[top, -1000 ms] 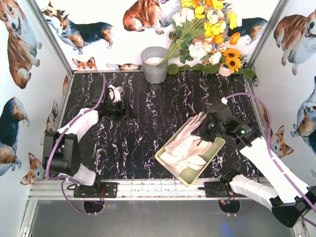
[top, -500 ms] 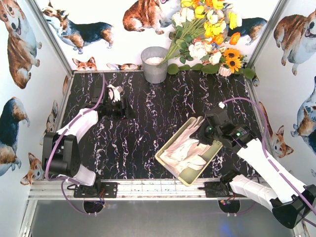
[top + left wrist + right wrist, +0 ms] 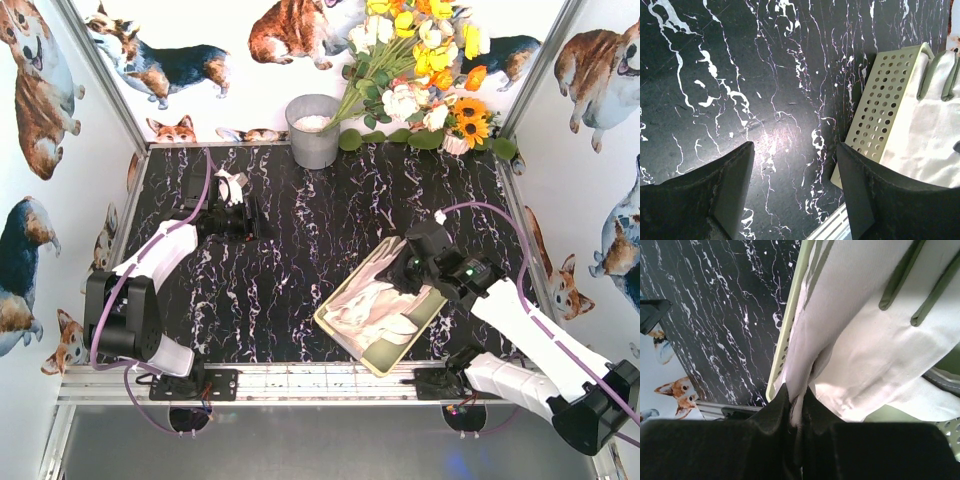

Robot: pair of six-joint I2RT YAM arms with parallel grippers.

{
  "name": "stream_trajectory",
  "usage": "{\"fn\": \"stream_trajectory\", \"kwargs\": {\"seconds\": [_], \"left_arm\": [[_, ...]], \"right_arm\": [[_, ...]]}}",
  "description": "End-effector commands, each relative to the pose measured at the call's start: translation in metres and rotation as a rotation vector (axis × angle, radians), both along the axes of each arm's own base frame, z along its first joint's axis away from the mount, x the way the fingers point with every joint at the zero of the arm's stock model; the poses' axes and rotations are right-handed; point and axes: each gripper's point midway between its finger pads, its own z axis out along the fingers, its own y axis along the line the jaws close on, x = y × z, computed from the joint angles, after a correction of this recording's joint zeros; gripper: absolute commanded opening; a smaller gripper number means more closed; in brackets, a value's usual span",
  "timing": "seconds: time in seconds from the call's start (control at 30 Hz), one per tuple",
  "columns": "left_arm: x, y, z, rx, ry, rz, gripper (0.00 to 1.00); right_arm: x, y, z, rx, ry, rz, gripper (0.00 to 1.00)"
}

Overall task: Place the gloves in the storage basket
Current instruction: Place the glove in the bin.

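The pale yellow-green storage basket lies at the front right of the black marble table. Cream-white gloves lie in it. My right gripper hangs over the basket's far end, shut on a fold of one glove that drapes over the basket's rim. Another glove with grey-green seams lies beside it. My left gripper is open and empty at the far left. In the left wrist view the basket's perforated wall and a glove show to the right of my open left gripper.
A round grey metal bucket stands at the back centre, with a bunch of artificial flowers beside it. Corgi-printed walls enclose the table on three sides. An aluminium rail runs along the near edge.
My right gripper has lowered a little with the glove, staying over the basket. The left arm has barely moved.
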Motion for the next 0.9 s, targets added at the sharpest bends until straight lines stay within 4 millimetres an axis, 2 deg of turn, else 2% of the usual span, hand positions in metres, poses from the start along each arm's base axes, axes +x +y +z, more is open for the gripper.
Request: {"fn": "stream_trajectory", "kwargs": {"seconds": [0.0,0.17,0.4,0.6,0.73,0.87], "left_arm": [[0.003,-0.002,0.013,-0.005,-0.044,-0.001,0.62],[0.002,-0.002,0.01,-0.005,-0.038,0.0,0.62],[0.003,-0.002,0.009,-0.009,-0.035,0.002,0.62],[0.004,-0.003,0.006,-0.01,-0.027,0.0,0.62],[0.005,-0.005,0.007,-0.019,-0.03,-0.009,0.62],[0.002,-0.016,0.015,-0.003,-0.053,-0.083,0.6]], "right_arm": [[0.014,0.013,0.026,0.093,-0.104,-0.046,0.0],[0.01,0.015,0.025,0.066,-0.102,-0.028,0.0],[-0.007,0.003,-0.014,-0.02,-0.024,-0.02,0.0],[-0.018,-0.007,-0.037,-0.053,0.042,-0.054,0.0],[-0.027,-0.019,-0.045,-0.09,0.1,-0.105,0.0],[-0.034,-0.026,-0.052,-0.118,0.139,-0.126,0.0]]}}
